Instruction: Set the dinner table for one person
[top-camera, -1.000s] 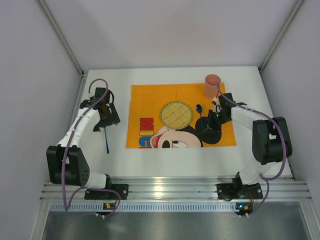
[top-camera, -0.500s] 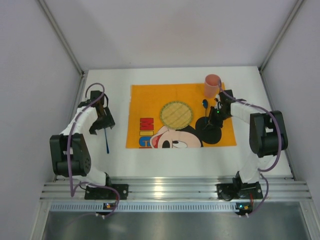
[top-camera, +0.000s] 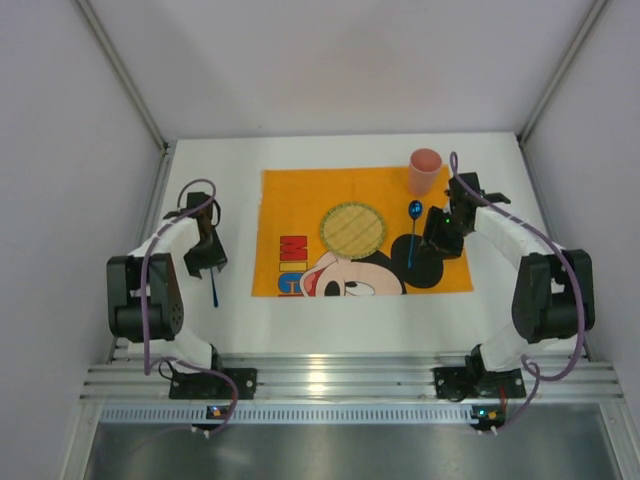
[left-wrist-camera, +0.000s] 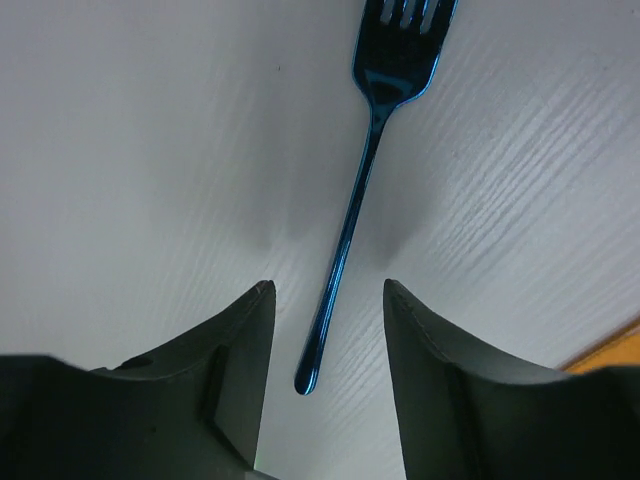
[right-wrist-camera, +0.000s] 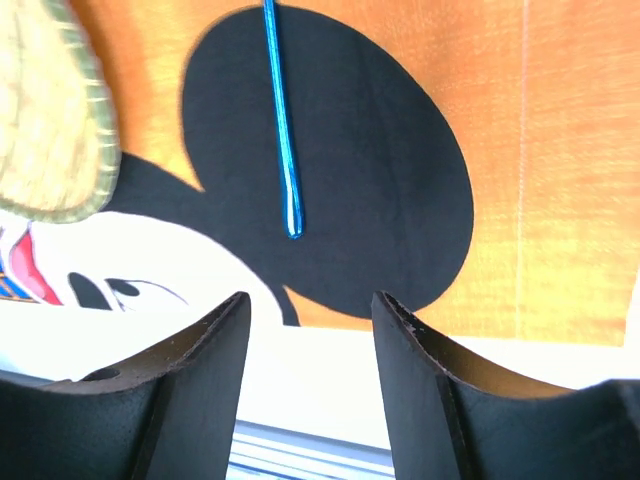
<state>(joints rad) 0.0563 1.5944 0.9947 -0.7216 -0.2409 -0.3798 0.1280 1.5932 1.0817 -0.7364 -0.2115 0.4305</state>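
On the white dinner table (top-camera: 350, 320) lies an orange Mickey Mouse placemat (top-camera: 290, 200) with a round woven plate (top-camera: 352, 228) and a pink cup (top-camera: 425, 170). A blue spoon (top-camera: 411, 238) lies on the mat right of the plate; its handle (right-wrist-camera: 281, 120) rests on the black ear. My right gripper (right-wrist-camera: 310, 298) hovers open just off the handle's end, holding nothing. A blue fork (left-wrist-camera: 352, 205) lies on the bare table left of the mat. My left gripper (left-wrist-camera: 328, 288) stands open with the fork's handle end between its jaws, gaps on both sides.
Grey walls with metal posts close in the table on three sides. An aluminium rail (top-camera: 350, 380) runs along the near edge, by the arm bases. The left arm (top-camera: 150, 270) is folded near the left wall and the right arm (top-camera: 540, 280) near the right one.
My right gripper opened, let go of the spoon and drew back right; the spoon now lies flat on the mat. My left gripper's jaws narrowed around the fork's handle.
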